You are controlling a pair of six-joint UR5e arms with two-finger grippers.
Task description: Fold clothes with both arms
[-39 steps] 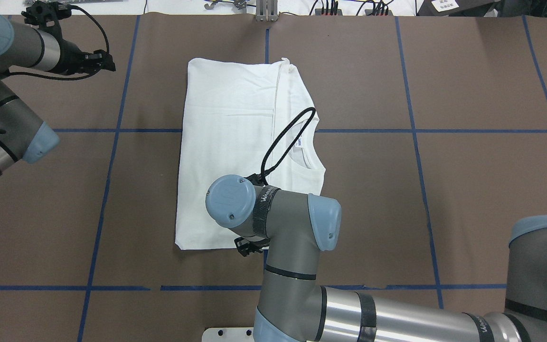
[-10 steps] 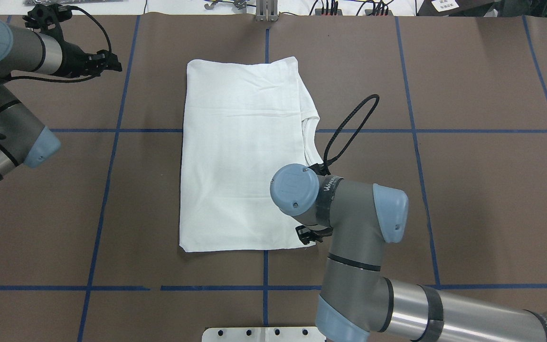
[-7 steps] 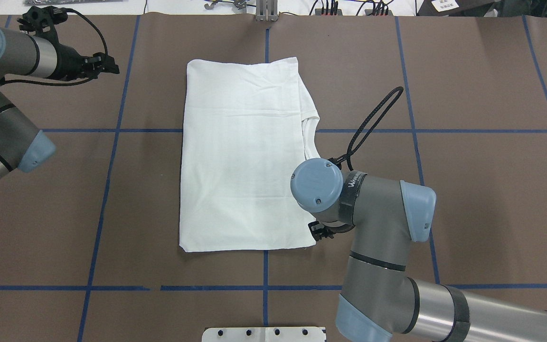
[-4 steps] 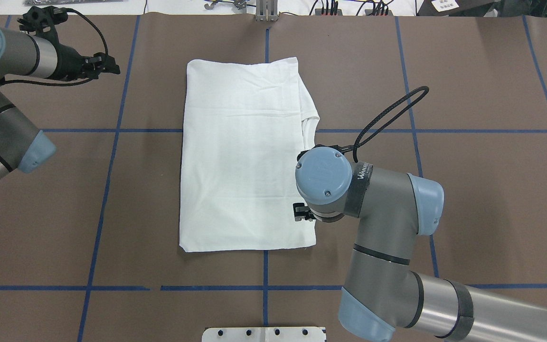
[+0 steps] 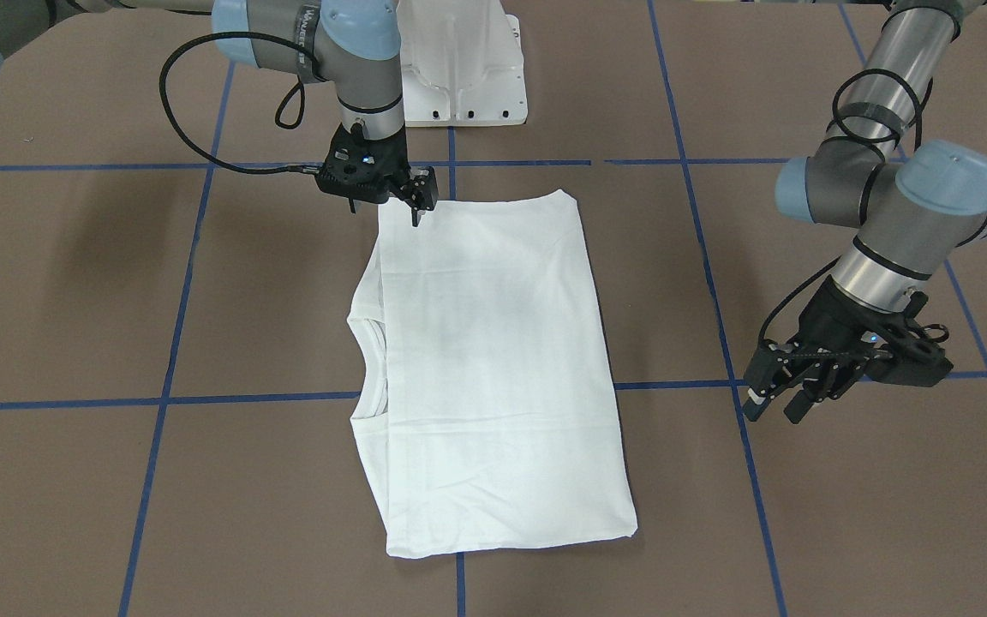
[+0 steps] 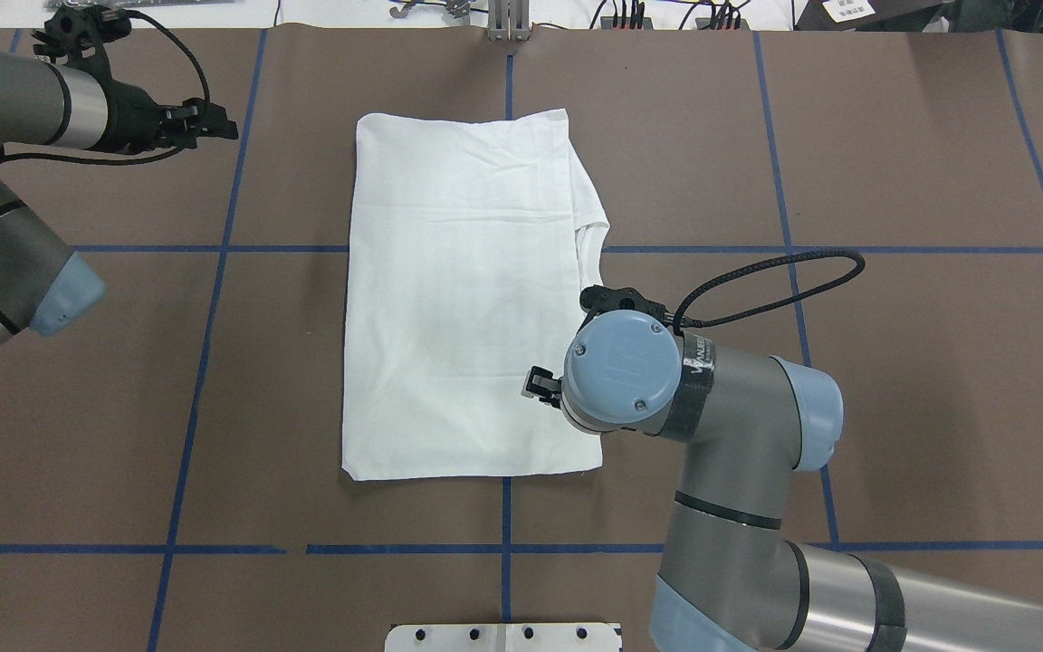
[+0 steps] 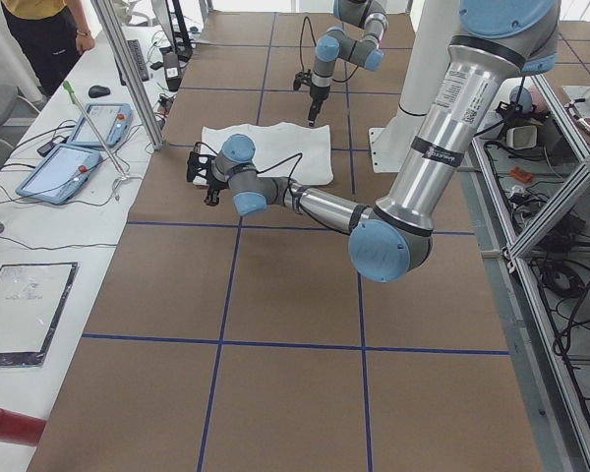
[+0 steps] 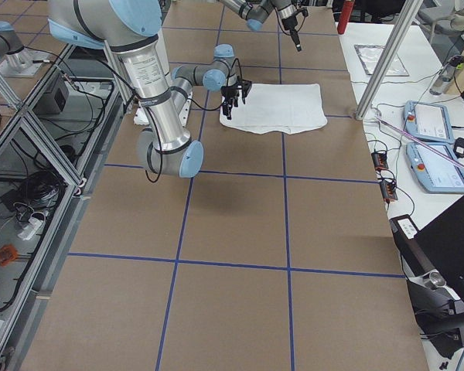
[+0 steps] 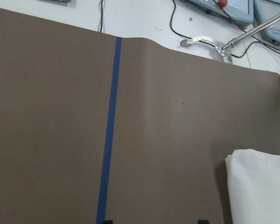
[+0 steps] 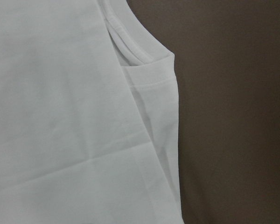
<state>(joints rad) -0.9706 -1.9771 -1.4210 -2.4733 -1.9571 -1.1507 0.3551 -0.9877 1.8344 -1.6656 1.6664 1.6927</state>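
Note:
The white T-shirt (image 6: pixel 458 290) lies folded into a rectangle mid-table, plain side up, with its collar (image 5: pixel 367 343) peeking out on the robot's right edge. It also shows in the right wrist view (image 10: pixel 60 116), and one corner shows in the left wrist view (image 9: pixel 261 186). My right gripper (image 5: pixel 385 208) hovers open and empty over the shirt's near right corner. In the overhead view the right wrist (image 6: pixel 619 371) hides it. My left gripper (image 5: pixel 772 404) is open and empty above bare table, far left of the shirt, also shown overhead (image 6: pixel 214 127).
The brown table cover (image 6: pixel 893 362) carries blue tape grid lines. The white pedestal base (image 5: pixel 459 68) stands at the robot's edge. Teach pendants (image 7: pixel 74 138) and cables lie on the white bench beyond the far edge, beside a metal pole (image 7: pixel 128 79).
The right gripper laid a shirt layer over the collar and label, then let go. Since then its wrist turned and shifted slightly up over the shirt's near right corner. The left arm barely moved.

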